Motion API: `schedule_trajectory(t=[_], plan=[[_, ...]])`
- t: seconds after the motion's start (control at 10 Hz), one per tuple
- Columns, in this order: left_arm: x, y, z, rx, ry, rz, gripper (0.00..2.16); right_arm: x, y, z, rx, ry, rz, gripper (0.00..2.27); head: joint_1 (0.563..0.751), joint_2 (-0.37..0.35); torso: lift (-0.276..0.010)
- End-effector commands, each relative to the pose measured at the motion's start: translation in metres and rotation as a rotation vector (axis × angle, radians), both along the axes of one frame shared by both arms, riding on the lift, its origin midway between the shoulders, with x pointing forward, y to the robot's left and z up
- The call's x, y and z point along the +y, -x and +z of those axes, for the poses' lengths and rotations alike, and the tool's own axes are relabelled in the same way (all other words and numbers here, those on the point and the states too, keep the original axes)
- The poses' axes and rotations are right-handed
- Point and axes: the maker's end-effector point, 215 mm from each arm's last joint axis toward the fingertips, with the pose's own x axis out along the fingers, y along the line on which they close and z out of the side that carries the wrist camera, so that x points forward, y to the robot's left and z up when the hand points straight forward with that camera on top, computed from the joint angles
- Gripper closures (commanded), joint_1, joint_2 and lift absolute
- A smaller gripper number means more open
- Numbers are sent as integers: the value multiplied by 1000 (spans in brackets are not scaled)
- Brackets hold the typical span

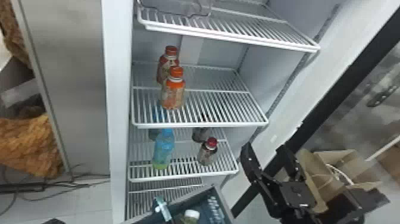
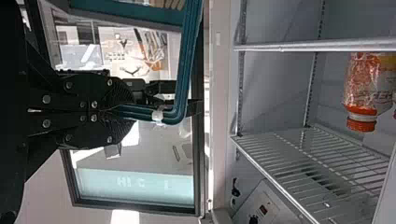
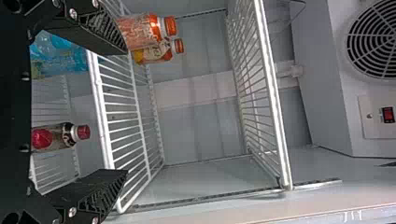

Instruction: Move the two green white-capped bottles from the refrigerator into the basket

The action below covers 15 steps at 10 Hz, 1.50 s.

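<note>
Saw the fridge (image 1: 119, 119) standing open ahead, with the basket (image 1: 212, 208) low before the shelves (image 1: 199, 125). Found the right gripper (image 1: 264, 146) just outside, by the lower shelves' right end, empty, fingers spread wide and aimed inward. Found the left gripper (image 2: 130, 108) clamped on the basket's handle (image 2: 187, 56), so judged only the right arm free to pick. Saw one green bottle (image 1: 190, 220) inside the basket, below the right gripper and off to its left; read the long axis as near upright, white cap (image 1: 192, 213) topmost, lower part hidden. Could not tell where to place the second green bottle, basket or fridge. Judged the next move to hang on that: inward and leftward for a bottle left on a shelf, otherwise back and away.
</note>
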Motion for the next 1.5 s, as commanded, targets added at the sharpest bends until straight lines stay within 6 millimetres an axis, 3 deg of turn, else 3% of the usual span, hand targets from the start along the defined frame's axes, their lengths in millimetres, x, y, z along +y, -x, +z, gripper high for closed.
schedule_trajectory(t=[0.0, 1.0, 1.4], plan=[[-2, 0, 2, -3, 3, -6, 1214, -1, 0, 3, -26, 2, -6, 145, 695, -350, -4], [-3, 1, 1, -2, 3, -10, 1214, -2, 0, 4, -30, 5, -9, 144, 695, -350, -4], [-7, 2, 4, -8, 8, -23, 1214, -4, 1, 15, -59, 13, -14, 144, 695, -350, -4]])
